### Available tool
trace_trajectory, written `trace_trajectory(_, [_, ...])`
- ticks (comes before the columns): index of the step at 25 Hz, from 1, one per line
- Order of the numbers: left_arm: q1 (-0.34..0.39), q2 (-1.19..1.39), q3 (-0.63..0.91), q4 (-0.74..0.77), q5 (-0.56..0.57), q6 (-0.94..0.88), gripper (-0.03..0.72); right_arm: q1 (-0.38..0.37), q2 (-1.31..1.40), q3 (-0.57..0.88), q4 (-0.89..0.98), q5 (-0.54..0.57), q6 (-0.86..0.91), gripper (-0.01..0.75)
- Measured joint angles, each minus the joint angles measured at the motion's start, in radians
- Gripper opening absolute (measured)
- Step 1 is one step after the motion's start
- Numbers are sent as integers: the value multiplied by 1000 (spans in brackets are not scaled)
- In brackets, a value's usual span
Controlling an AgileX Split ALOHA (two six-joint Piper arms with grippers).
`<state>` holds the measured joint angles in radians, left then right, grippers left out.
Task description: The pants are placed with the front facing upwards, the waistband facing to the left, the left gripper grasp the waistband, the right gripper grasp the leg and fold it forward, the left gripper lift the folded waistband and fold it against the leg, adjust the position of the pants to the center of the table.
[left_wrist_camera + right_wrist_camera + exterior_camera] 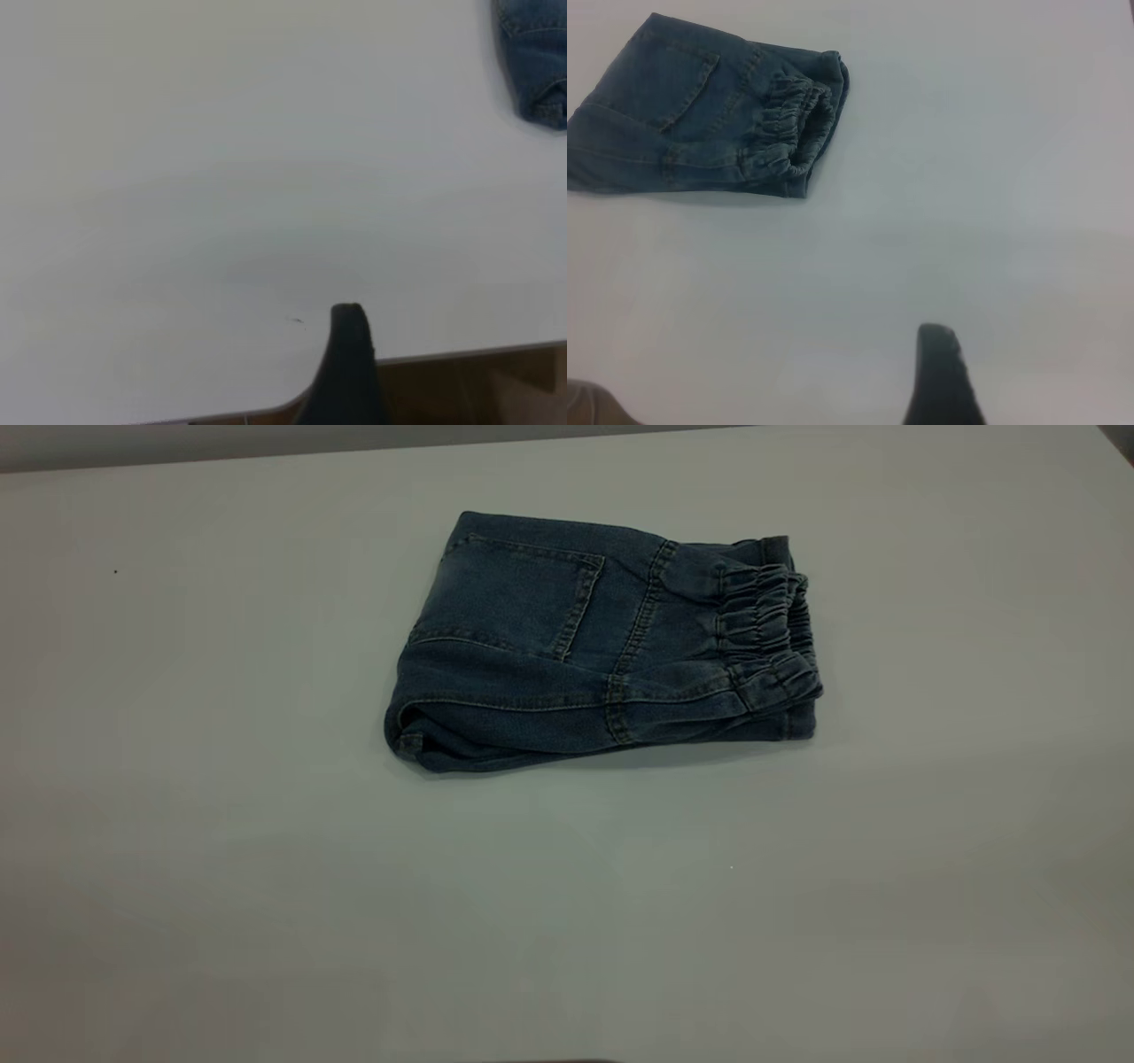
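Note:
The pants [602, 646] lie folded into a compact blue denim bundle on the white table [266, 886], a little behind its middle. A patch back pocket [514, 602] faces up. The ruched waistband [766, 633] is at the bundle's right end. The leg is folded underneath, its pale patch hidden. Neither gripper appears in the exterior view. A dark part of my left gripper [347, 363] shows near the table's edge, far from the pants [536, 62]. A dark part of my right gripper [939, 372] hangs over bare table, well away from the pants [682, 124] and waistband [793, 128]. Nothing is held.
The table's back edge [266, 456] runs behind the pants. In the left wrist view the table's edge [469, 354] borders a brown area [478, 394] below it. A brown shape [585, 405] sits in a corner of the right wrist view.

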<state>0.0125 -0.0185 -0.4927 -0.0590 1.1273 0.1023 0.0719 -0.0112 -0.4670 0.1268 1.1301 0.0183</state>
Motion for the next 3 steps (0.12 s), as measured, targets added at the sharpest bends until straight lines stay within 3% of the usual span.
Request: trace_trajectory(3, [0,0,0,0,0,0,554,0,0,0,0,0,0,403])
